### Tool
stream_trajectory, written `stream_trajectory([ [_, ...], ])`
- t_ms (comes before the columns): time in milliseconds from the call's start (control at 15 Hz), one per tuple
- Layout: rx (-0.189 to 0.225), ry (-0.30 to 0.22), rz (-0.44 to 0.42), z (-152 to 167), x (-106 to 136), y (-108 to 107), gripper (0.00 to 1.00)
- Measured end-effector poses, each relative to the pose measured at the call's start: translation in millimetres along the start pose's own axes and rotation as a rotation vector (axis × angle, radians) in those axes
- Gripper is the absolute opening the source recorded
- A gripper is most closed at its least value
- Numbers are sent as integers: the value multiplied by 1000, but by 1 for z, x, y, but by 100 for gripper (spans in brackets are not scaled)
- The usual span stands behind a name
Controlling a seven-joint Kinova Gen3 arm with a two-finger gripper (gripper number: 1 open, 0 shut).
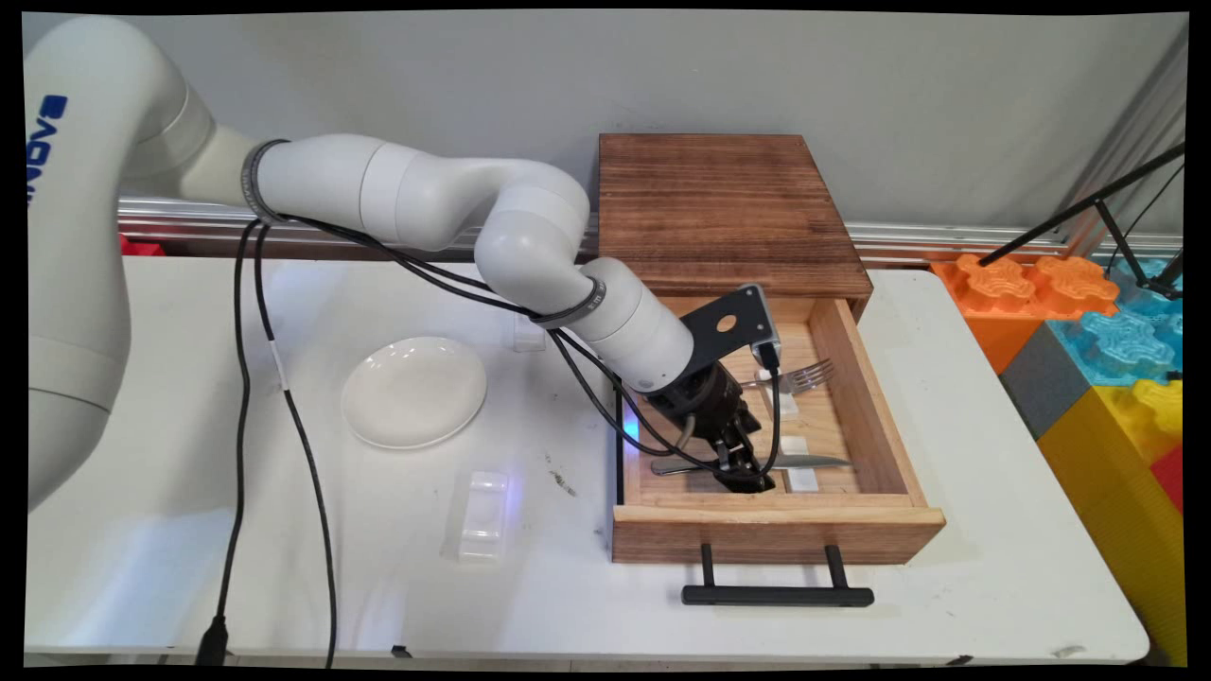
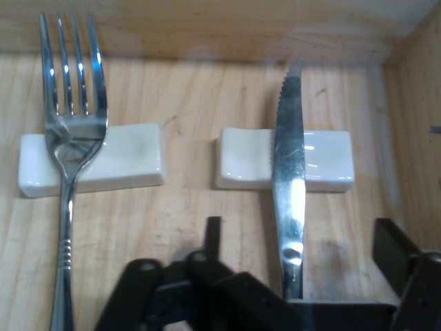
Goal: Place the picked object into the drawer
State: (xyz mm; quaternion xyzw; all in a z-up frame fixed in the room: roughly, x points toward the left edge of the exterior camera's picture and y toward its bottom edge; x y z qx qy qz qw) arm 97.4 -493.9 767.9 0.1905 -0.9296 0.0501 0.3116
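The room is bright and the light is soft and even. The white table (image 1: 946, 530) shines back a lot of light, mostly on its left side, where it looks almost washed out. Soft, pale shadows lie under the plate (image 1: 413, 392) and beside the open drawer (image 1: 778, 534). Straight lines bend a little near the edges of the main view. In the hand view, the fork (image 2: 67, 158) and knife (image 2: 289, 186) have bright glints on the metal. The wood and cutlery look a bit soft, and the black gripper (image 2: 303, 276) parts at the bottom are blurry.
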Motion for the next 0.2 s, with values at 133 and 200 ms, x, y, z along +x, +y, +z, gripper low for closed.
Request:
stream_trajectory([
  [133,-2,-1,-1,0,0,0,100],
  [200,-2,-1,-2,0,0,0,100],
])
